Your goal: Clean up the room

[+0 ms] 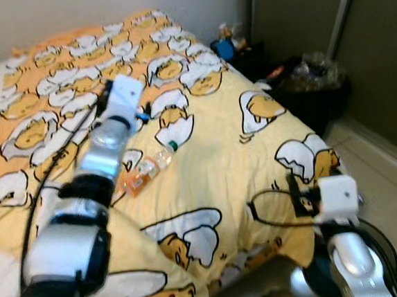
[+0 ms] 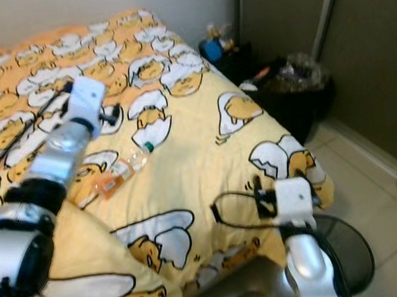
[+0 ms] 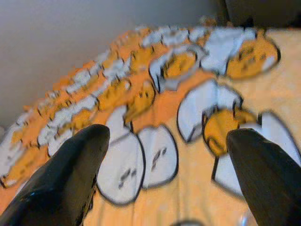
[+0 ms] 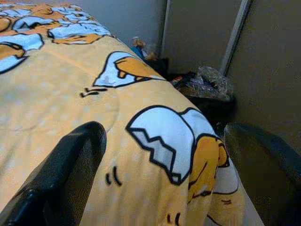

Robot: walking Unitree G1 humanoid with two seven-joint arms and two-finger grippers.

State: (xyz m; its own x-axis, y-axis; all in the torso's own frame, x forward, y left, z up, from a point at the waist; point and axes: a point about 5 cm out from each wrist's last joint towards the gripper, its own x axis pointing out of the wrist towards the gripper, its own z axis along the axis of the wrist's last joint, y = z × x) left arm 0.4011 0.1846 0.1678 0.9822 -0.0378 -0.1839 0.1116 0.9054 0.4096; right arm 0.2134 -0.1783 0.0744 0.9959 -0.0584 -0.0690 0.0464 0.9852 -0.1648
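Yellow blanket point(image 1: 213, 154) bears a bottle point(image 1: 145, 171) just beside the spread left gripper point(image 3: 164, 179).

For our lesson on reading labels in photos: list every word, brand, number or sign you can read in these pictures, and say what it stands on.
No text can be read.
The clear plastic bottle with an orange label on the yellow egg-cartoon bedspread: label too blurred to read.
The packets in the black waste bin: too small to read.
The bedspread carries cartoon figures, no words.
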